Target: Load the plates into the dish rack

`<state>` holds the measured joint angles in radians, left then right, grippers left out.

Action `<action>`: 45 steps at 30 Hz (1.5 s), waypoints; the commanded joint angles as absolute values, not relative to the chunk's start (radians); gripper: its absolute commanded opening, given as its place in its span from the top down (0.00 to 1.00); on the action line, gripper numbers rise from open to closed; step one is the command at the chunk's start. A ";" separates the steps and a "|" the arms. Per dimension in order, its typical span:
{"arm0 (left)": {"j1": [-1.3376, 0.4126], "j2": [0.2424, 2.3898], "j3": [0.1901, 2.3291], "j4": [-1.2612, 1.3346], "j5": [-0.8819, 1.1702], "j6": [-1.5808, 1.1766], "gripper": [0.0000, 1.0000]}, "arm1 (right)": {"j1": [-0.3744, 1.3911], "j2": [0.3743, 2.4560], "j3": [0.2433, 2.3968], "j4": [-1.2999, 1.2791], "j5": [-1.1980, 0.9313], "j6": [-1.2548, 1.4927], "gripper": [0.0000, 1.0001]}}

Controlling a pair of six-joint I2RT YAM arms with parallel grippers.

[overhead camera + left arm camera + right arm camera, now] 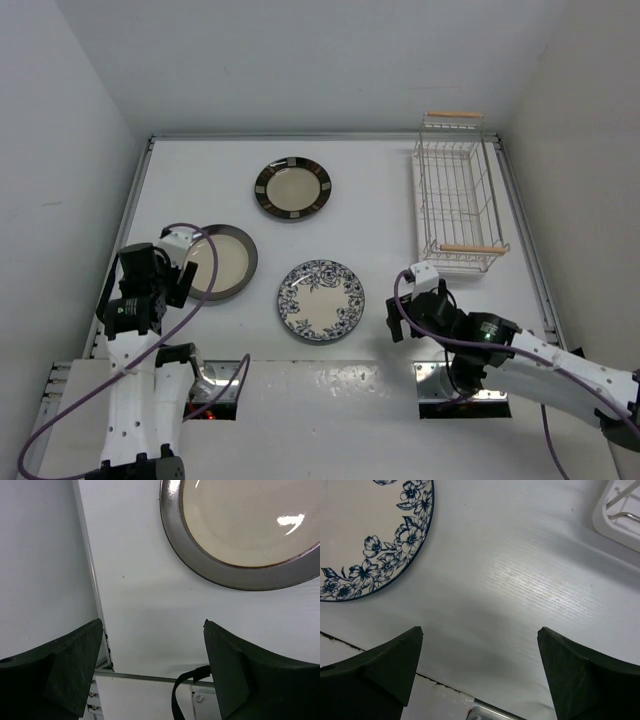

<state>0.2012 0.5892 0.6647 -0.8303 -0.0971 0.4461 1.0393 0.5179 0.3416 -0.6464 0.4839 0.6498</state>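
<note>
All three plates are lying flat on the white table, none of them in the dish rack. The rack is standing at the far right of the table, its long side running away from the arms, with a wooden handle at each short end. The cream plate with the dark brown rim is sitting at the left, and the left arm is partly covering its near left edge in the overhead view. The plate with pale blocks on its dark rim is lying farther back, near the middle. The blue floral plate is resting nearer the arms, between the two grippers. The left gripper is hovering above bare table just beside the brown-rimmed plate, its jaws standing wide apart and gripping nothing. The right gripper is hanging over the table between the floral plate and the near end of the rack, its jaws likewise spread wide, holding nothing and touching neither.
</note>
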 commanded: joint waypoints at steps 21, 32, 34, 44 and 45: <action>0.173 0.979 1.023 -0.810 0.170 0.287 0.13 | 0.673 1.423 0.750 -0.373 0.060 0.733 0.29; 0.173 1.006 1.008 -0.790 0.161 0.278 0.13 | 0.614 1.601 0.470 0.136 -0.276 0.876 0.50; 0.173 1.006 1.008 -0.790 0.161 0.268 0.13 | 0.606 1.670 0.424 0.288 -0.316 0.913 0.61; 0.183 0.997 1.008 -0.781 0.161 0.268 0.13 | 0.583 1.539 0.441 0.255 -0.353 0.853 1.00; 0.183 0.997 1.008 -0.781 0.161 0.268 0.13 | 0.583 1.460 0.463 0.218 -0.332 0.833 1.00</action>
<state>0.1829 1.0126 0.9958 -0.8055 0.1604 0.2817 0.5850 1.5940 0.4267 0.3733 -0.3920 0.9363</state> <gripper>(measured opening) 0.868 0.035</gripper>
